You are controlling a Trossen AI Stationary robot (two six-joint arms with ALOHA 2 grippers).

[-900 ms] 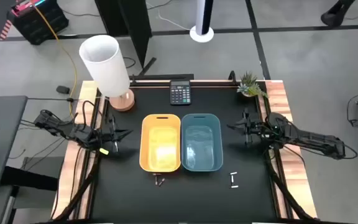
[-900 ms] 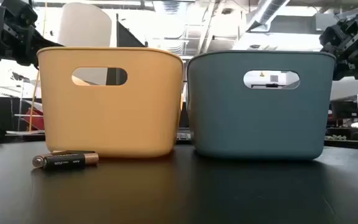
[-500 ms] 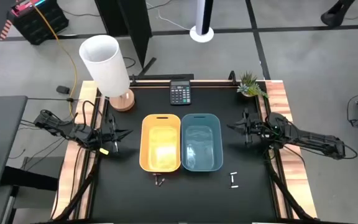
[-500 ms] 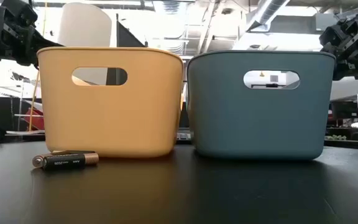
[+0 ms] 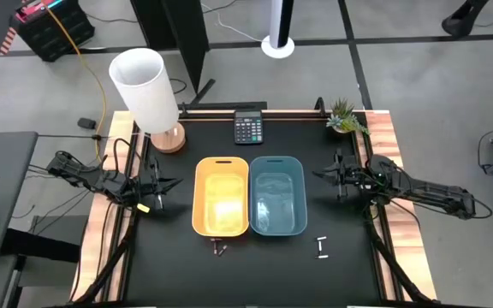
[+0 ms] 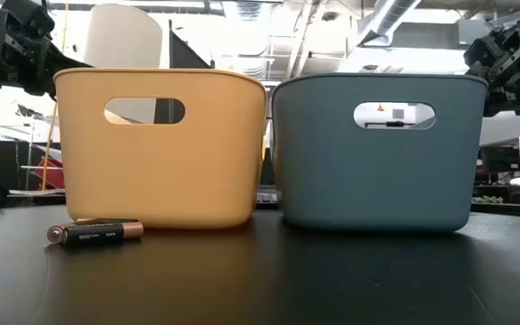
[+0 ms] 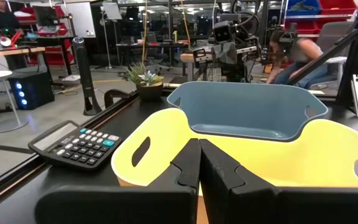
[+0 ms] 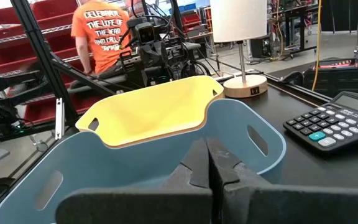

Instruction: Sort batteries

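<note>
Dark coppery batteries lie on the table just near of the yellow bin; one shows lying on its side in the low view. White batteries lie near and to the right of the blue bin. My left gripper hovers left of the yellow bin, fingers shut, holding nothing. My right gripper hovers right of the blue bin, fingers shut, empty too.
A black calculator lies at the table's far edge. A lamp with a white shade stands at the far left corner and a small potted plant at the far right. People show in the room beyond.
</note>
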